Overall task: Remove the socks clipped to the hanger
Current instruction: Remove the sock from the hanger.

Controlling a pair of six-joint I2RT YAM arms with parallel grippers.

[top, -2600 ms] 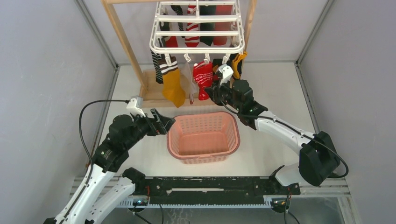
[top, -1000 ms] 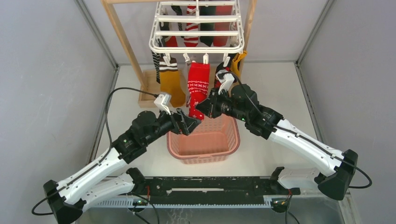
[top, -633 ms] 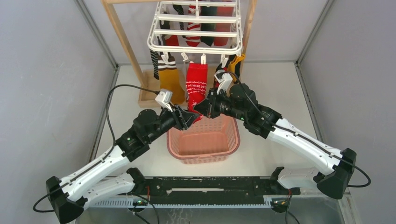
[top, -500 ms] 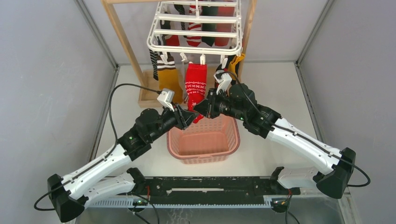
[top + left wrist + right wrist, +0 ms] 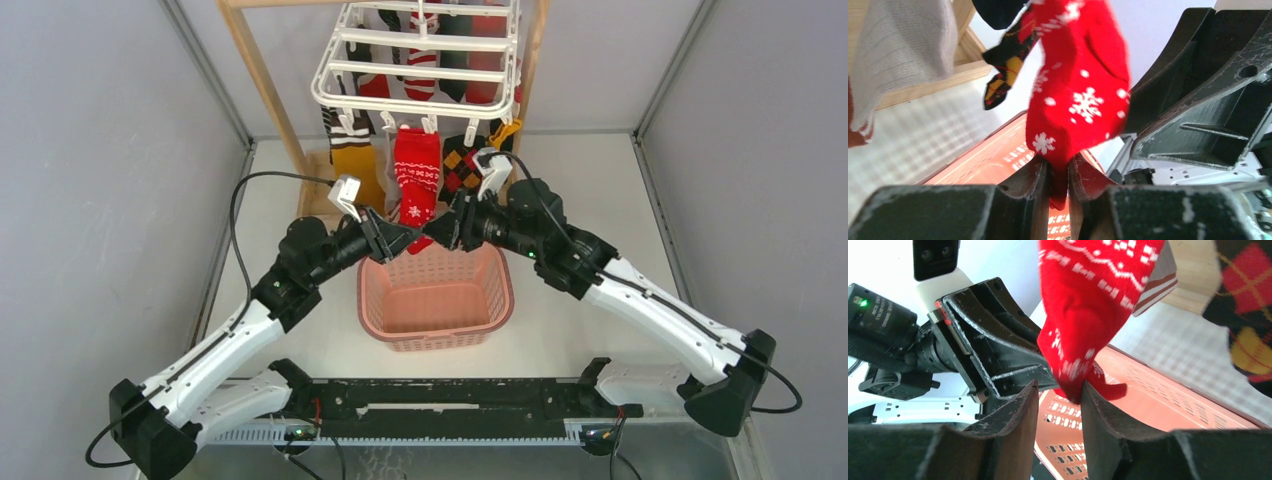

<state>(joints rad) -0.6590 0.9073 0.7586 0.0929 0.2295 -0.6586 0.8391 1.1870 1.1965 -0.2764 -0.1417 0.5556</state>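
The white hanger (image 5: 420, 68) hangs from the wooden stand with several socks clipped under it. A red snowflake-patterned sock (image 5: 415, 178) hangs from a front clip, its toe just over the basket's far rim. My left gripper (image 5: 404, 240) is shut on that toe; in the left wrist view the red sock (image 5: 1079, 100) is pinched between the jaws of the left gripper (image 5: 1059, 174). My right gripper (image 5: 441, 234) faces it from the right. In the right wrist view the right gripper (image 5: 1057, 396) stands open, the red sock (image 5: 1093, 305) only brushing its right finger.
A pink basket (image 5: 436, 292) sits on the table right below both grippers. The wooden stand (image 5: 262, 90) rises at the back middle. A mustard sock (image 5: 352, 166) and an argyle sock (image 5: 460, 170) hang either side of the red one.
My left gripper has moved in and closed on the red sock's toe. My right gripper, shut on that toe before, has opened its jaws. The hanger has swung slightly.
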